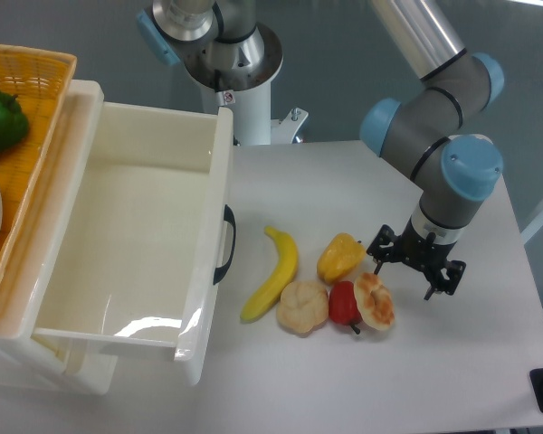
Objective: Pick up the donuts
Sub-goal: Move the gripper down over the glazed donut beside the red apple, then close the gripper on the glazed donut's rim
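The donut [375,300], a small cream ring with orange-brown toasted blotches, lies tilted on the table against the red pepper [343,303]. My gripper [418,267] points down just right of and slightly behind the donut. Its black fingers look spread apart with nothing between them. The left finger [383,250] stands above the donut's upper edge; I cannot tell whether it touches. The yellow pepper [341,256] lies just left of the gripper.
A pale cream bun-like toy [303,307] and a banana [273,271] lie left of the red pepper. A large white bin [219,163] fills the left side. Left of it, an orange basket [36,68] holds a green pepper [0,119].
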